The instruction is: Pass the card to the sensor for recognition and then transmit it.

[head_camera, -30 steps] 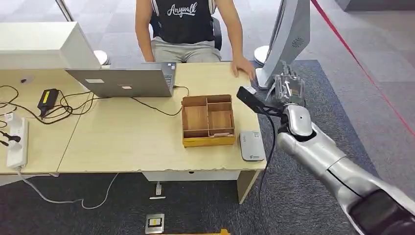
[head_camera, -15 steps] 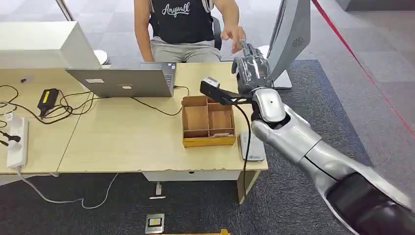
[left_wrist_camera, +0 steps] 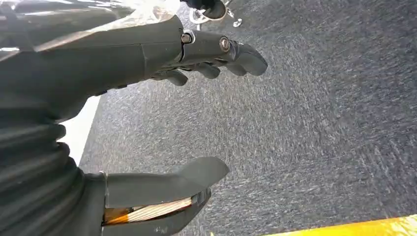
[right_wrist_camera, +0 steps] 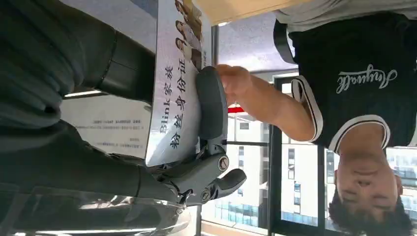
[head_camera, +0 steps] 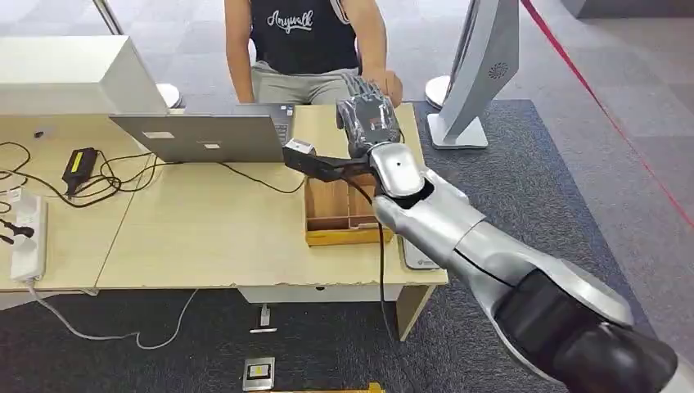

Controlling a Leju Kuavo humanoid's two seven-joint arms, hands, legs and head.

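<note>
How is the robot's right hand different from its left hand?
The right hand holds a card with its fingers up by a person's hand; the left hand holds nothing, fingers apart. The right is raised over the desk; the left hangs over carpet. Both are dark grey.
</note>
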